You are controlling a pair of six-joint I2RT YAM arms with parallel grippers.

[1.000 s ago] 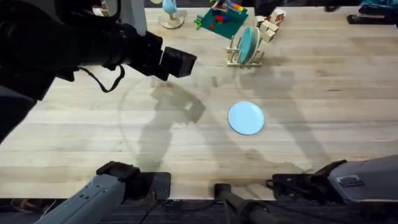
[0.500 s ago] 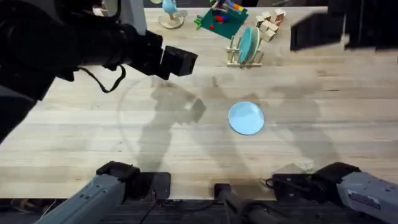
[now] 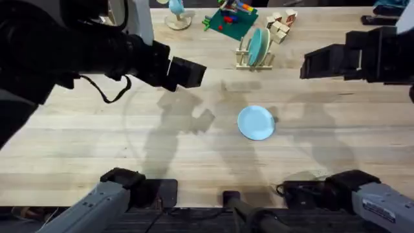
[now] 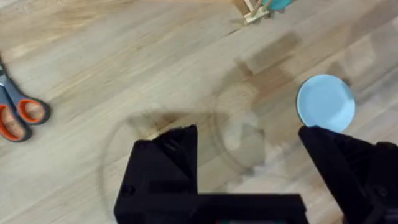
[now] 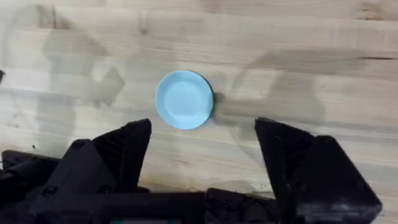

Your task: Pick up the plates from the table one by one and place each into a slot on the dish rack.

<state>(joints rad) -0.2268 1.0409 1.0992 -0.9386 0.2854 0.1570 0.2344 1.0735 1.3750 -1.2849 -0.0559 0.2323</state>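
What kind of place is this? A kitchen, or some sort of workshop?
Probably a robot test bench, not a kitchen: a plank table with two robot arms mounted at its edge, a small dish rack, a light blue plate, toy blocks and scissors.

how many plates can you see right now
3: a light blue round plate lying flat mid-table, and a teal-looking plate and a pale cream one standing in the small wooden dish rack.

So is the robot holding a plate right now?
No. Both the left gripper and the right gripper are open and empty; the blue plate lies on the table.
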